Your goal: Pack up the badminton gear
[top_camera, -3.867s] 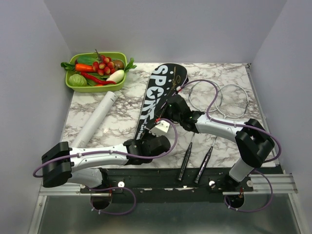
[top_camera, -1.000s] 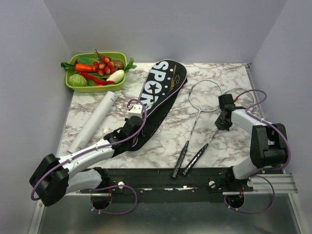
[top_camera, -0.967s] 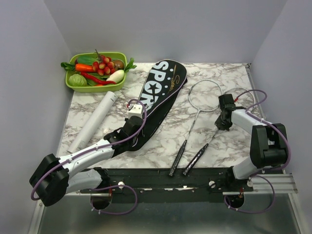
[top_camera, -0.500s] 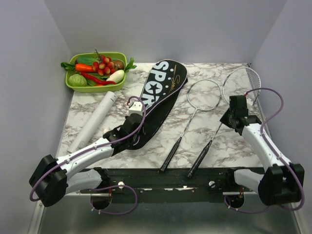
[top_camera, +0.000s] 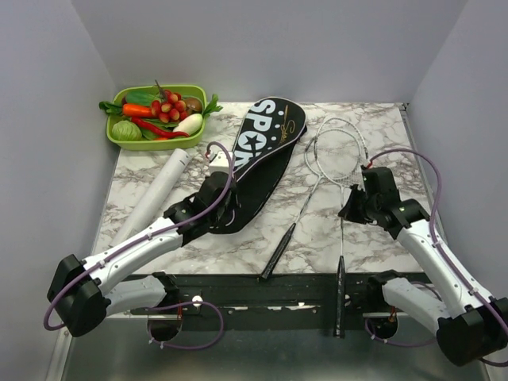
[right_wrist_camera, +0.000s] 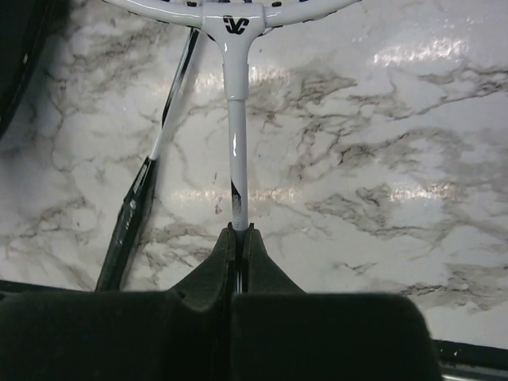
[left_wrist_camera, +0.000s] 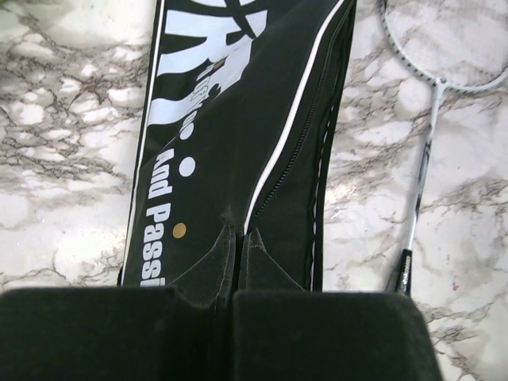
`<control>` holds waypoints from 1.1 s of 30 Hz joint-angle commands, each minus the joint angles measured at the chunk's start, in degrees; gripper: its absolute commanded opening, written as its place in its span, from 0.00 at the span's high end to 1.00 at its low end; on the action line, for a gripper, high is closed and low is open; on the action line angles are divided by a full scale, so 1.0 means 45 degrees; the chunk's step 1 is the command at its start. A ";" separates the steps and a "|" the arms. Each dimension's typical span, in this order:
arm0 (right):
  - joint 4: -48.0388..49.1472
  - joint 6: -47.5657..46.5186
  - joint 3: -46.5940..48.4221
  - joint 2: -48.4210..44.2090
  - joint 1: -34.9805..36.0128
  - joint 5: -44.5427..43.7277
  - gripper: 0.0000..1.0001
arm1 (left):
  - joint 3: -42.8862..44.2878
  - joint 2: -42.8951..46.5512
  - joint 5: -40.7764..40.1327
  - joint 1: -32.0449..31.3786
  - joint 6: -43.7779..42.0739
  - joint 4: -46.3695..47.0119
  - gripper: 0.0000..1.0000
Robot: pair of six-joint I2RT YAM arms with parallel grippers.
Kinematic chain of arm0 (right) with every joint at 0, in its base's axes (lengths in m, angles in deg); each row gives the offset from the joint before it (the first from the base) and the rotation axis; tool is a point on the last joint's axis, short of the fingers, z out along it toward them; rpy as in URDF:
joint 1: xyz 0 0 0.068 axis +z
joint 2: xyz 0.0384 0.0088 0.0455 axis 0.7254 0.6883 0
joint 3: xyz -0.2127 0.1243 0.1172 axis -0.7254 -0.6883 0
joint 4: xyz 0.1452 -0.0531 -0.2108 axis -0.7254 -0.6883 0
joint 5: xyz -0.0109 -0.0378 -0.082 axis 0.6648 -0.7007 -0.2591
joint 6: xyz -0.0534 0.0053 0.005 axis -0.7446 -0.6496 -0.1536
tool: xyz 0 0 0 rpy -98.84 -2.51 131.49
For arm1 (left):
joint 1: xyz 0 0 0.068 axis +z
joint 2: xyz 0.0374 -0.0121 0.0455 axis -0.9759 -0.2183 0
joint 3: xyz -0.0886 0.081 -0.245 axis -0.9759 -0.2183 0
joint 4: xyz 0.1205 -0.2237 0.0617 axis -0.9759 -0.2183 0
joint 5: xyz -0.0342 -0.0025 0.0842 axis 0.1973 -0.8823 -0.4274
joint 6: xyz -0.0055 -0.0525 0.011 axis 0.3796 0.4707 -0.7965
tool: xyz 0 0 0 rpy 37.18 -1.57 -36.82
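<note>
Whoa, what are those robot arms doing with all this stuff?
They are packing up badminton gear. The left gripper is pinching the black bag near its narrow end. The right gripper is shut on the white shaft of one racket, whose handle pokes past the table's near edge. The other racket and the white tube lie on the table, outside the bag.

Bag: black, white lettering. Left racket and right racket: silver-white frames, black handles. Tube: white. Tabletop: white marble, grey-veined. Tray: green.
</note>
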 commanded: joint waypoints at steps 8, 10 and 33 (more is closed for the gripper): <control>-0.1345 0.0676 -0.0321 -0.0447 0.2348 0.0574 0.99 | 0.2411 -0.0486 -0.0056 0.0071 0.0198 -0.0283 1.00; -0.1423 0.0795 -0.0320 -0.0234 0.2993 0.0457 0.99 | 0.2665 -0.0719 -0.0036 0.0071 0.0139 -0.0342 1.00; 0.0761 0.1674 0.1982 0.5038 0.6061 -0.0852 0.99 | 0.0521 -0.0683 0.1271 -0.0143 0.0080 0.0790 1.00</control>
